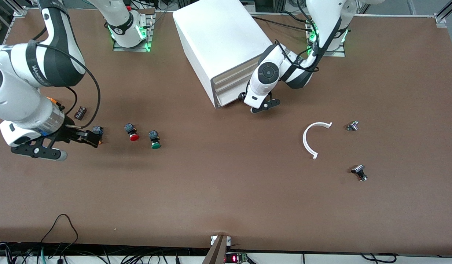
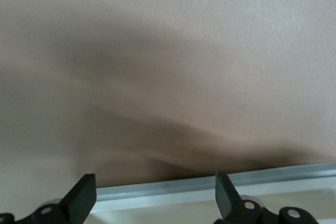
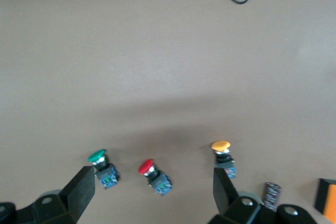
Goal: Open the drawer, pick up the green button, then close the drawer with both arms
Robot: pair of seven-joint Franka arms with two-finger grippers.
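Note:
The white cabinet (image 1: 218, 36) stands between the arms' bases. Its lowest drawer (image 1: 229, 97) looks shut. My left gripper (image 1: 244, 97) is low at that drawer's front. In the left wrist view its fingers (image 2: 84, 195) stand open, with a pale drawer rim (image 2: 210, 184) between them. The green-capped button (image 1: 155, 140) lies on the table toward the right arm's end, beside a red-capped one (image 1: 132, 132). My right gripper (image 1: 92, 138) is open and empty over a yellow-capped button (image 1: 97, 131). The right wrist view shows the green button (image 3: 102, 167), the red one (image 3: 152, 174) and the yellow one (image 3: 223, 156) around the right gripper (image 3: 152, 192).
A white curved strip (image 1: 312, 139) and two small metal parts (image 1: 352, 125) (image 1: 359, 173) lie toward the left arm's end. A small black component (image 1: 80, 112) sits by the right arm. Cables hang at the table's edge nearest the front camera.

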